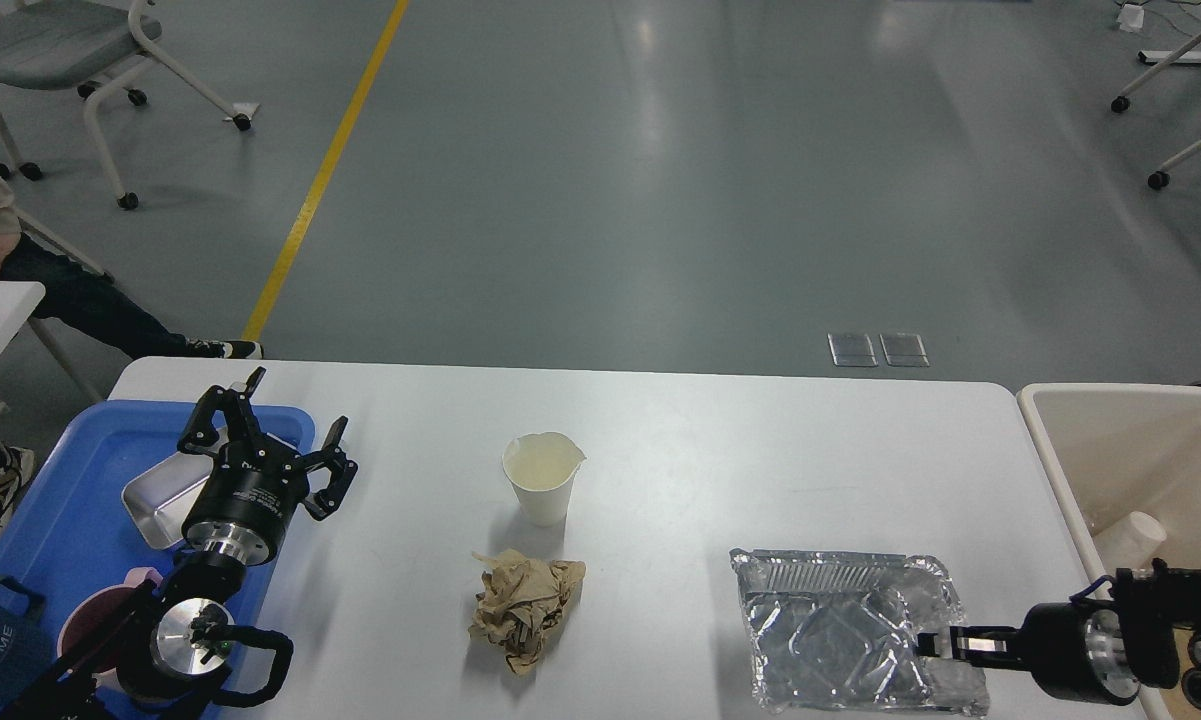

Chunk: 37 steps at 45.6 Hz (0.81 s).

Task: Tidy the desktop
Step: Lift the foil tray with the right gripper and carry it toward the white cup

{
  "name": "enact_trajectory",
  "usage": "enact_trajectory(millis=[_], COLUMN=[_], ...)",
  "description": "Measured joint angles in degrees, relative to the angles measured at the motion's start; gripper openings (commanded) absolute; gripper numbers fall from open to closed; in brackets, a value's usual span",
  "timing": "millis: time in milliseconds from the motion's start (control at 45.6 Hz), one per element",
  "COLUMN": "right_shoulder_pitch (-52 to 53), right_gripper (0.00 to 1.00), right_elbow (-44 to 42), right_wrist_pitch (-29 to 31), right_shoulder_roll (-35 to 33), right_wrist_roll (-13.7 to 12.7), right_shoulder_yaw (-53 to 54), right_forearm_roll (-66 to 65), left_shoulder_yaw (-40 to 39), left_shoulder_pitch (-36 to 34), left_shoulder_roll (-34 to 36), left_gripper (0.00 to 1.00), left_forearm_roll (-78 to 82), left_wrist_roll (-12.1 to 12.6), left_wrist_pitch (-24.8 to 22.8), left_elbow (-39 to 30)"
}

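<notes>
Grey floor beyond, white counter (660, 420) lying below me: my right hand (935, 645) is pinching the foil tray (840, 625) at its near-right rim, beige bin (1050, 440) sitting just rightward, my left hand (265, 425) hovering spread over the blue tray (60, 520).

Beyond the far edge you see a grey glossy floor (660, 200) with pale light streaks. A yellow line (322, 175) runs diagonally on it. A grey wheeled chair (70, 50) stands top left; more chair legs on casters (1165, 110) show top right.
</notes>
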Motion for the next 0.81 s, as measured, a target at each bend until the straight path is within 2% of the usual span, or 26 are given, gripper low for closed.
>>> enact_trajectory(millis=[329, 438, 570, 811], right_shoulder_pitch=[3.43, 7.27, 11.26, 15.10], right_gripper=[0.00, 0.00, 0.00, 0.00], right_elbow=[8.29, 9.06, 8.93, 5.35], right_wrist_pitch=[1.74, 3.88, 5.12, 6.02], right_shoulder_roll=[-15.75, -18.67, -17.64, -7.38], right_wrist_roll=[0.00, 0.06, -0.51, -1.96], right_shoulder_yaw=[0.74, 0.88, 0.44, -1.58], right_forearm_roll=[5.61, 7.76, 8.74, 6.81], left_shoulder_yaw=[1.65, 1.73, 1.73, 1.29], left_shoulder_pitch=[0.35, 0.60, 0.94, 2.81], left_shoulder_roll=[-0.04, -0.01, 0.16, 1.34], left_gripper=[0.96, 0.96, 0.96, 0.96], left_forearm_roll=[0.19, 0.25, 0.33, 0.38], left_wrist_roll=[-0.01, -0.01, -0.21, -0.28], left_wrist_pitch=[1.23, 2.35, 2.85, 3.38], left_elbow=[-1.19, -1.27, -1.37, -1.62])
